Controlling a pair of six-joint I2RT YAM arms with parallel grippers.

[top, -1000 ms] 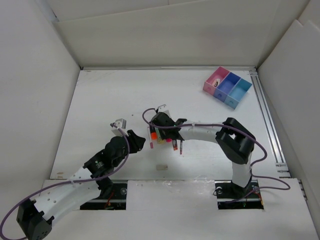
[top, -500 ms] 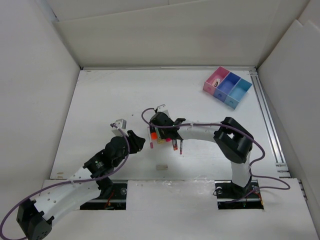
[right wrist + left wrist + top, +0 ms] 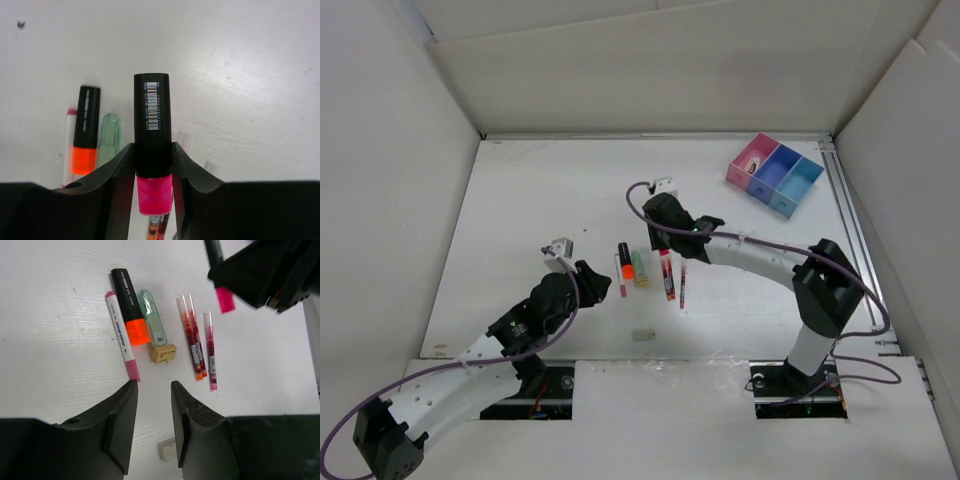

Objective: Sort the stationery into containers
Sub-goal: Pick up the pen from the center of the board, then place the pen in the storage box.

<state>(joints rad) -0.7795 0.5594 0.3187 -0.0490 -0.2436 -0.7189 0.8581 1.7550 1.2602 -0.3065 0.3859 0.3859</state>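
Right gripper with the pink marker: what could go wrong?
1. The right gripper pinches the pink marker near its pink end, black body sticking out; it might pivot or slip in transit.
2. The tray has small bins, so the marker could catch a rim.
3. The open left gripper hovers close by; the arms could clash.

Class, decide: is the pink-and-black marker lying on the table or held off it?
Held off it: the right gripper is shut on the pink-and-black marker, with the table visibly beneath it.
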